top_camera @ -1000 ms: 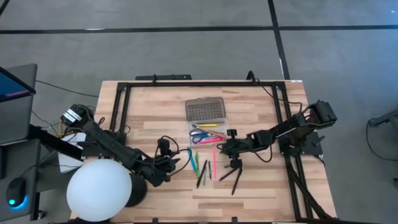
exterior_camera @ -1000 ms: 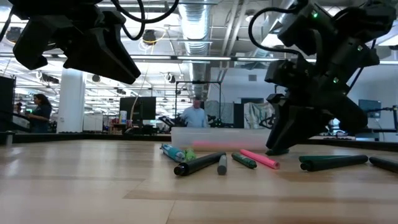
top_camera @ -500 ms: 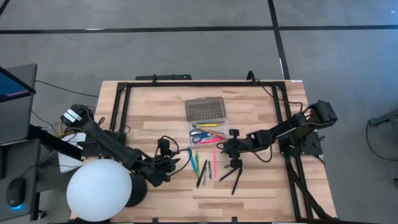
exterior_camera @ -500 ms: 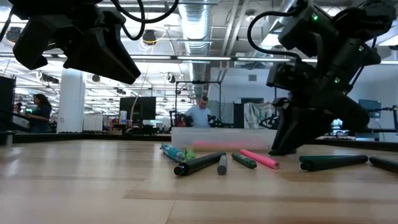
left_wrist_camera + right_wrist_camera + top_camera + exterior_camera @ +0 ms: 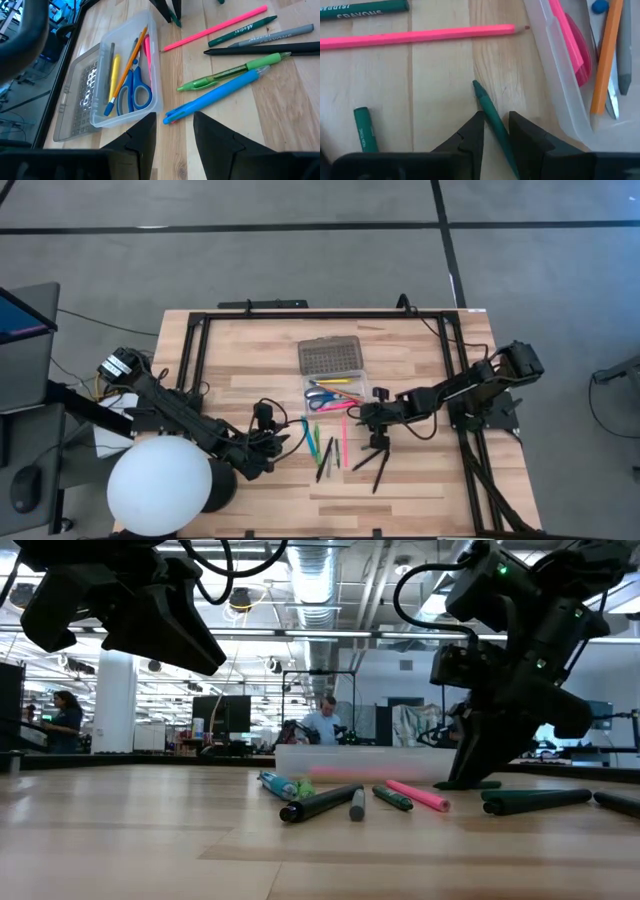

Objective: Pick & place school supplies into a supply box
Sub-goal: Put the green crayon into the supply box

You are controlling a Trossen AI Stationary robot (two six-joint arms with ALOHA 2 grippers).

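Observation:
The supply box (image 5: 335, 392) lies open, its grid lid (image 5: 330, 357) flat on the table's far side. Its tray (image 5: 127, 75) holds blue-handled scissors, a yellow marker, an orange pencil and pink items. Loose pens (image 5: 330, 445) lie on the wood near it: pink, green, blue, grey and black. My right gripper (image 5: 366, 415) stands at the tray's right near corner with its tips down at the table. Its fingers are narrowly open, one on each side of a dark green pencil (image 5: 487, 105). My left gripper (image 5: 280, 435) waits open, left of the pens. My right gripper (image 5: 496, 116) straddles the green pencil near its pointed end (image 5: 479, 90), coming from above on a slant, fingers roughly along it. One fingertip (image 5: 479, 120) lies right beside the pencil's side; whether it touches, I cannot tell. The pencil lies flat on the table.
A large white sphere (image 5: 160, 485) sits at the table's near left corner by the left arm. Two black pens (image 5: 378, 465) lie near of the right gripper. A black frame rail (image 5: 320, 314) borders the far edge and both sides. People show in the room behind.
The right gripper has shifted a little toward the table's right with its tips kept down at the table, and it stands more upright than before. The pens and the box have stayed where they were.

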